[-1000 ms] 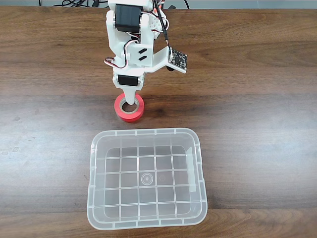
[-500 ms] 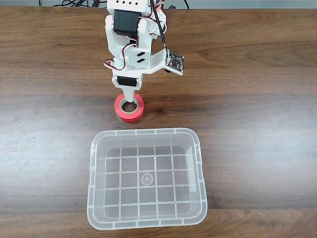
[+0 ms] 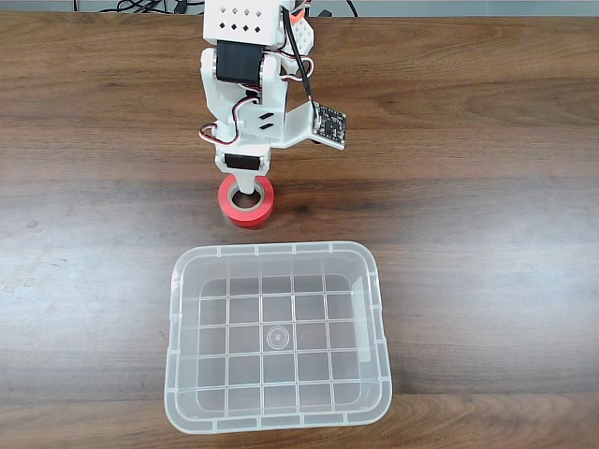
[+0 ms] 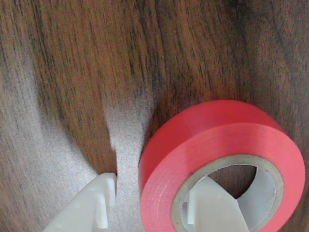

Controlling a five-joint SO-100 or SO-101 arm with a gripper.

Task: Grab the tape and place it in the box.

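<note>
One tape [image 4: 212,145]: red ring, tan core | claw [image 4: 149,203] straddling its wall, not clenched

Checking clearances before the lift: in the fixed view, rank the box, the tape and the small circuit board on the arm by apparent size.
Largest to smallest:
1. box
2. tape
3. circuit board, though it sits higher, nearer the camera, so its rank against the tape is unsure.
</note>
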